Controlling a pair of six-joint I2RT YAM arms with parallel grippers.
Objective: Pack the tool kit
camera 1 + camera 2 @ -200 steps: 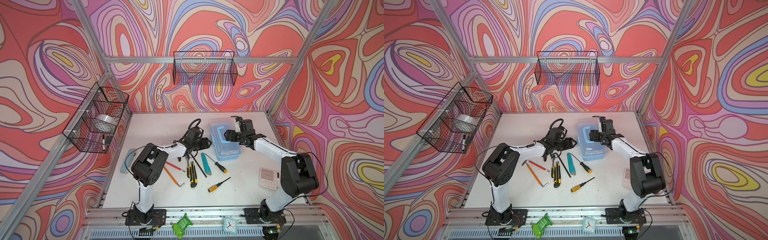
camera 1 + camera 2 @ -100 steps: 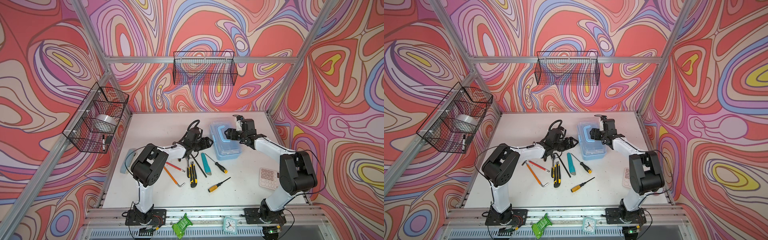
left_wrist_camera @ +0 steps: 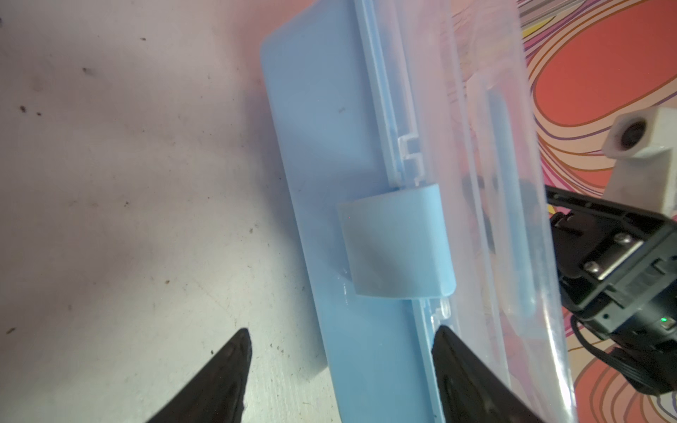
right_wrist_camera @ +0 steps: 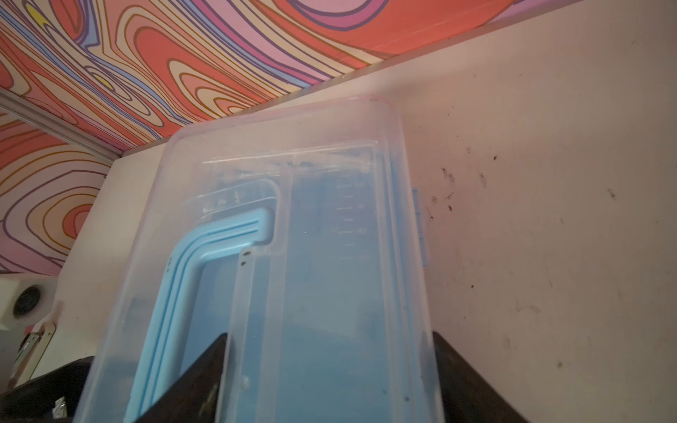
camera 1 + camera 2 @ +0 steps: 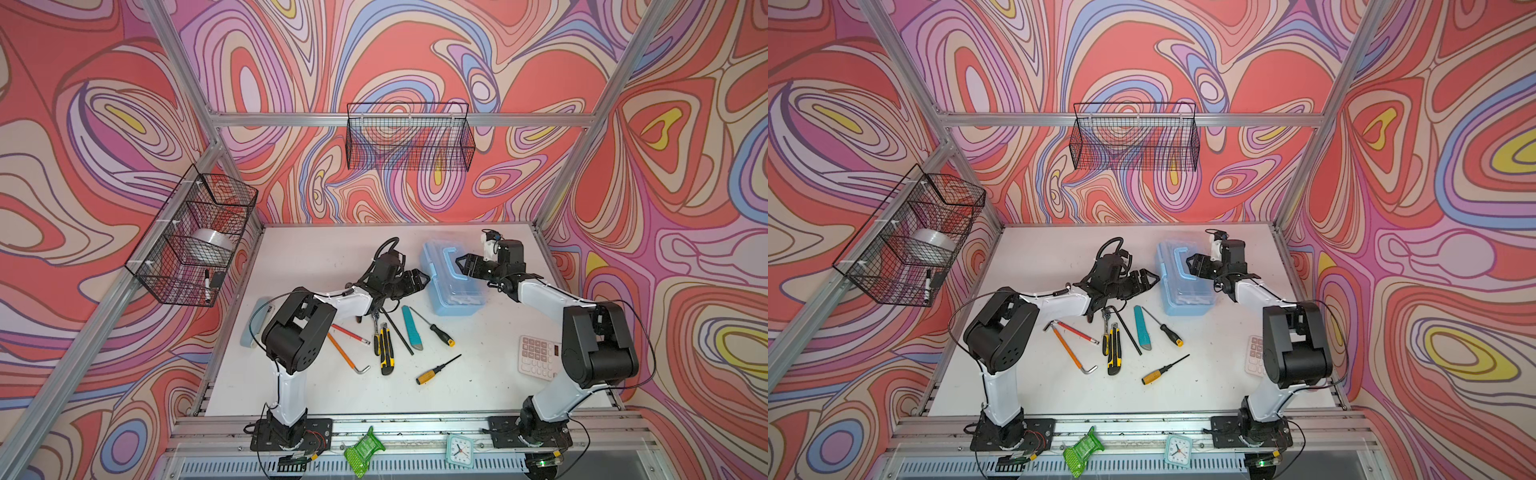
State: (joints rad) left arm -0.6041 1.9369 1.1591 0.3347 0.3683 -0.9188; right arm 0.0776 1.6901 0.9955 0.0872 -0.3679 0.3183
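Light blue plastic forms the tool kit [image 5: 455,293], a rectangular box with a clear lid [image 4: 278,146] shut over it. It stands on the white table [image 5: 316,257] towards the far edge, right of the middle. We see its long axis running from the far edge towards the near edge, with the near end leaning a little towards the right edge. Its blue handle [image 5: 450,261] lies folded flat on the lid. A blue latch [image 3: 395,245] sits midway along the long side that faces the left edge. Through the lid a clear tray [image 4: 337,205] shows faintly.

The left gripper [image 5: 420,281] hovers just beside the latched side, its jaws spread and holding nothing. The right gripper [image 5: 462,266] is over the lid beside the handle, its jaws wide across a strip of lid. We cannot tell whether they pinch it. A teal utility knife [image 5: 412,328] and a yellow-handled screwdriver [image 5: 436,369] lie loose nearer the near edge.
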